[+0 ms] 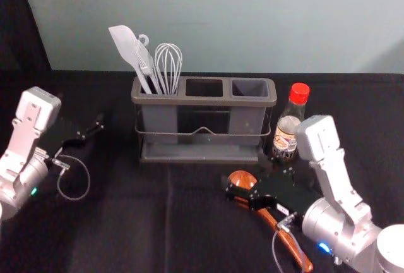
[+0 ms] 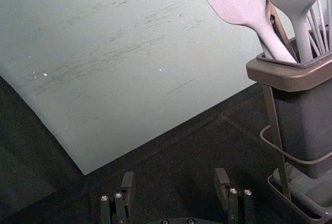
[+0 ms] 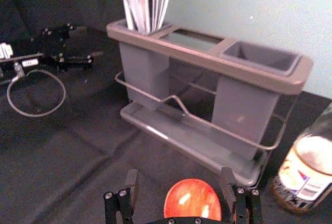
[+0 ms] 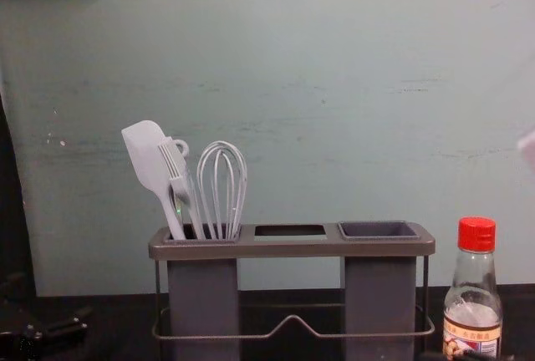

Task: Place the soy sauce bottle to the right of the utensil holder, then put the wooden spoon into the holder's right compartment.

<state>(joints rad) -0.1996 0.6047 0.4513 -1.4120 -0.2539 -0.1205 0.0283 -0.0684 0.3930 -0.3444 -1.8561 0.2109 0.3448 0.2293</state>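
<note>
In the head view my right gripper point(image 1: 247, 173) is low over the bowl end of the wooden spoon point(image 1: 274, 222), which lies slanted on the cloth in front of the utensil holder point(image 1: 203, 100). The right wrist view has the right gripper point(image 3: 180, 176) open, the spoon's red-brown bowl point(image 3: 192, 200) showing between its fingers without a visible grip. The red-capped soy sauce bottle point(image 1: 288, 127) stands upright beside the holder's right end. The holder's right compartment point(image 4: 378, 230) is empty. My left gripper point(image 1: 88, 131) stays parked at the left; in its wrist view the left gripper point(image 2: 175, 180) is open.
White utensils, a spatula point(image 4: 148, 160), a brush point(image 4: 180, 179) and a whisk point(image 4: 221, 185), stand in the holder's left compartment. A pale wall point(image 1: 240, 20) rises behind the black cloth point(image 1: 126, 222). The bottle is close to the right gripper and arm.
</note>
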